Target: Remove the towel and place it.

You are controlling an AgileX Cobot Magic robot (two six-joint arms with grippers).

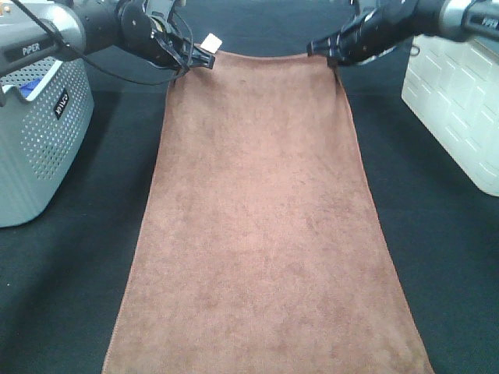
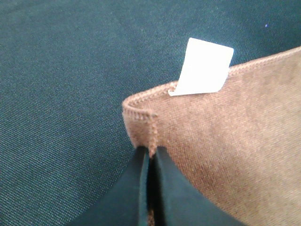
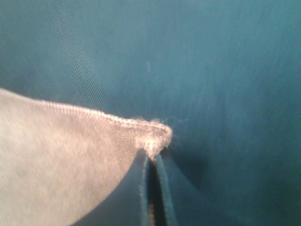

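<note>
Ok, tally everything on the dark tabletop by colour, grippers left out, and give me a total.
Reddish-brown: 1, the towel, spread out with its far edge held up and a white tag at one far corner.
Grey: 1, a perforated basket at the left edge.
White: 1, a panelled bin at the right edge.
Total: 3 things.

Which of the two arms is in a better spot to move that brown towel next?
Neither alone. The left gripper pinches the towel at its white tag corner; the right gripper pinches the opposite far corner. Likely both move it together.
</note>
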